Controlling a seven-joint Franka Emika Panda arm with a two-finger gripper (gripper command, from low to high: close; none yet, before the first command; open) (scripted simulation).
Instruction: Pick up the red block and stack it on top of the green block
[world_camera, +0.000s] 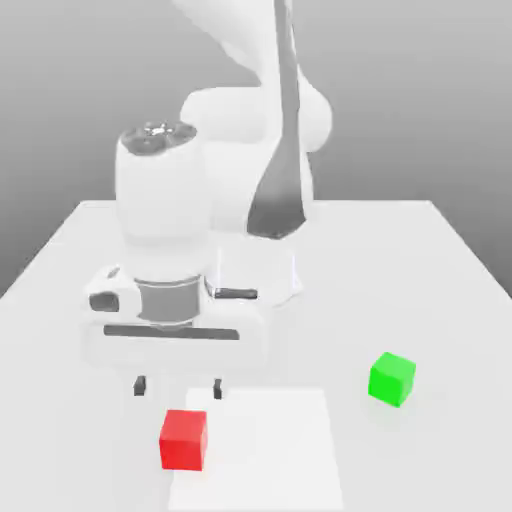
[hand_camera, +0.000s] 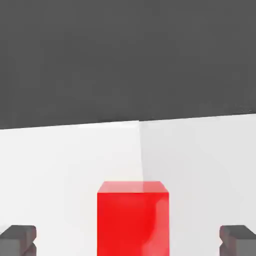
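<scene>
The red block (world_camera: 184, 438) rests on the white table near its front edge, towards the exterior view's left. My gripper (world_camera: 178, 386) hangs just above and slightly behind it, open, with its two dark fingertips (world_camera: 140, 385) spread wider than the cube and nothing between them. In the hand view the red block (hand_camera: 132, 217) lies centred between the two fingertips (hand_camera: 17, 239), apart from both. The green block (world_camera: 392, 379) sits on the table to the exterior view's right of the red one, well away from my hand.
The arm's white base (world_camera: 255, 250) stands at the middle back of the table (world_camera: 420, 270). A paler square patch (world_camera: 270, 450) marks the tabletop at the front, beside the red block.
</scene>
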